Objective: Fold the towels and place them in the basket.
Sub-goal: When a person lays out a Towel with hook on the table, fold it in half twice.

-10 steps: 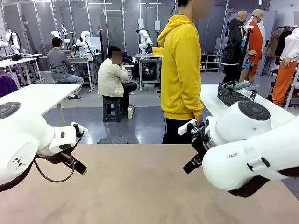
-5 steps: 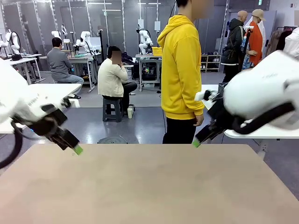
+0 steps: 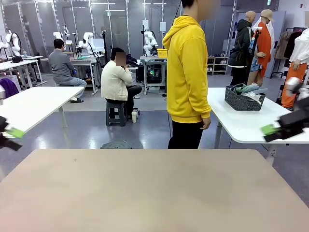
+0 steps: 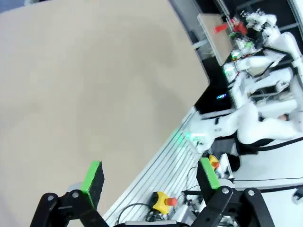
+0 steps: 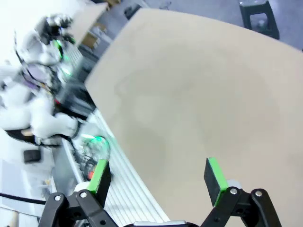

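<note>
My left claw [image 4: 150, 175] has its fingers spread wide, with nothing between the green pads. Below it lies the tan tabletop [image 4: 85, 71], and past the table's edge is the rig's own base. My right claw [image 5: 157, 178] is spread the same way and holds nothing, out past the far right corner of the same tabletop. In the front view both sit out at the flanks: the left claw [image 3: 12, 134] off the table's left side, the right claw [image 3: 275, 129] off its right.

The towels [image 3: 247, 88] lie well ahead of the right claw and a little inward of it. They are heaped in the dark grey lattice basket [image 3: 241, 102], which stands on a white side table [image 3: 231, 123] beyond our own. I make out greenish cloth and a paler piece bunched above the rim, but I can't tell whether they are folded. The basket's long axis runs roughly crosswise to my reach.

A person [image 3: 187, 72] in a yellow hoodie stands at the far edge, between the two claws and near that side table.

The right arm is much the nearer one. The left would have to cross the whole table. I doubt either can reach the basket where it stands.
</note>
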Controlling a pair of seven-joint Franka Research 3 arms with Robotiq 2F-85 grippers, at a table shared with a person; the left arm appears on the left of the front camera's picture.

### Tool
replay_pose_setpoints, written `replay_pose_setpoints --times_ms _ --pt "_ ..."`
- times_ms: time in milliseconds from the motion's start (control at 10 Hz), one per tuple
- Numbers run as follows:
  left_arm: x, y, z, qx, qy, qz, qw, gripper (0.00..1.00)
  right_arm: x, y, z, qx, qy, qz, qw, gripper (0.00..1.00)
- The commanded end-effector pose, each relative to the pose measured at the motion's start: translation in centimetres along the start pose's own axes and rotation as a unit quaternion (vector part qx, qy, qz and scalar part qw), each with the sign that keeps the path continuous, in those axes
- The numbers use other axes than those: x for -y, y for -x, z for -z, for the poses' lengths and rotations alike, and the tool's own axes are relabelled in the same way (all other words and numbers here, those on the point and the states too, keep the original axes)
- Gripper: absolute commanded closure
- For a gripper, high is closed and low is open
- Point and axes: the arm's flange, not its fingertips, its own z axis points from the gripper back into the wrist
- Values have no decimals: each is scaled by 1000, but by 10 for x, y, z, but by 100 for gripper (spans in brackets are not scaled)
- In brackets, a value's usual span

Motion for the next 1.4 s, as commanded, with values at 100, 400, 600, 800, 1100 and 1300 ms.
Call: replay_pose_setpoints --times_ms 100,400,600,800,1100,1300 --pt "-56 42 -55 69 42 -45 996 0 49 33 -61 80 -45 40 995 0" --pt "-92 81 -106 131 41 -86 987 0 68 76 -111 150 -37 78 985 0" --pt "-94 94 -116 145 45 -89 984 0 65 88 -126 161 -29 77 983 0" --pt "-95 100 -120 150 68 -100 981 0 65 88 -131 173 -23 86 981 0" --pt "-96 103 -118 146 41 -107 983 0 68 97 -130 161 -25 96 982 0" --pt "-96 103 -118 146 41 -107 983 0 68 97 -130 161 -25 96 982 0"
